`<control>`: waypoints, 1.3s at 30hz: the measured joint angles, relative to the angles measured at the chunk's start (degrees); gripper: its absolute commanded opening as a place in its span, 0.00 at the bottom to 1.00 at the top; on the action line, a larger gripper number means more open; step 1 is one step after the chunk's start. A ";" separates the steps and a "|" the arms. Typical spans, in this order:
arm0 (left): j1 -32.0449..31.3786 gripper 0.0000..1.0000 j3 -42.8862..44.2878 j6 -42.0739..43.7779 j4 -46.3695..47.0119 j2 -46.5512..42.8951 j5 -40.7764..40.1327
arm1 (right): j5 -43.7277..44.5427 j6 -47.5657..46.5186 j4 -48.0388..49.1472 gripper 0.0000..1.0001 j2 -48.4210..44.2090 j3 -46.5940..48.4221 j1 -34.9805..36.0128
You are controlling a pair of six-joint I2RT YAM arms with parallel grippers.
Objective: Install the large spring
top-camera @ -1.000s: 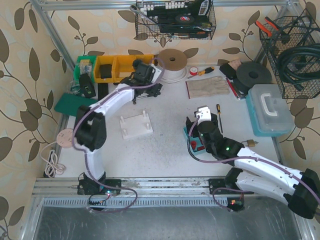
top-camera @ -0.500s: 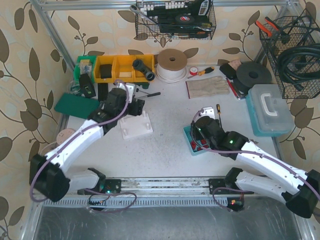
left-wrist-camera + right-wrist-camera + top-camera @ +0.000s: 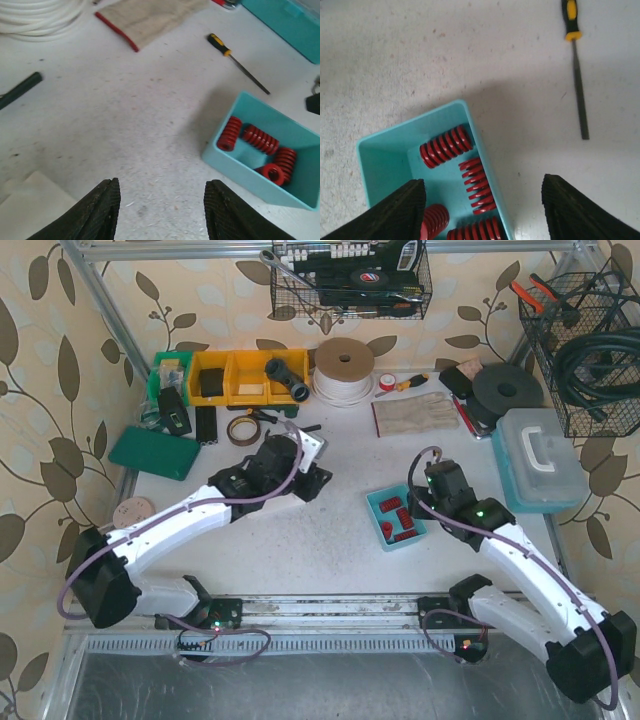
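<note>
Several red springs point(image 3: 445, 146) lie in a small teal bin point(image 3: 384, 502) right of the table's centre; I cannot tell which is the large spring. In the left wrist view the springs point(image 3: 260, 139) lie in the bin point(image 3: 235, 167) at the right. My right gripper point(image 3: 482, 182) hangs open above the bin's point(image 3: 380, 160) right wall, touching nothing. It shows in the top view point(image 3: 432, 478) just right of the bin. My left gripper point(image 3: 161, 187) is open over bare table left of the bin, also in the top view point(image 3: 315, 480). A white fixture's corner point(image 3: 25, 205) shows beside it.
A yellow-handled file point(image 3: 575, 70) lies right of the bin. Behind are a cloth glove point(image 3: 413, 415), a white cord coil point(image 3: 345, 365), yellow bins point(image 3: 235, 375) and a tape roll point(image 3: 240, 428). A teal case point(image 3: 540, 455) stands at the right, a green pad point(image 3: 152, 452) at the left.
My left arm swung from the back bins down and right, over the white fixture, and its jaws narrowed. My right gripper came down and a little to the right, and its jaws narrowed too.
</note>
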 measured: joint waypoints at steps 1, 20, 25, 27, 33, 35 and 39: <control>-0.90 0.51 0.87 0.24 -0.13 1.16 0.13 | -1.44 -0.52 0.02 0.57 0.13 -0.42 -0.81; -2.14 0.64 -5.64 4.35 -3.43 -3.21 -20.04 | -5.81 24.00 -5.92 0.57 8.44 6.03 7.69; -2.14 0.65 -10.49 4.52 -1.97 -7.82 -27.43 | -2.89 35.52 -10.21 0.56 16.81 11.08 10.73; -2.12 0.65 -11.17 4.55 -1.31 -8.72 -29.18 | -1.75 39.60 -11.89 0.57 19.06 12.02 11.76; -2.14 0.66 -12.52 5.27 0.72 -9.42 -32.33 | 0.13 49.64 -15.78 0.57 21.05 12.39 13.29; -2.14 0.66 -13.40 5.57 1.64 -9.49 -33.33 | 0.20 51.71 -15.63 0.55 21.68 12.46 13.46; -2.12 0.67 -15.98 6.91 4.24 -10.29 -33.94 | 0.50 54.71 -15.28 0.53 25.16 13.38 14.40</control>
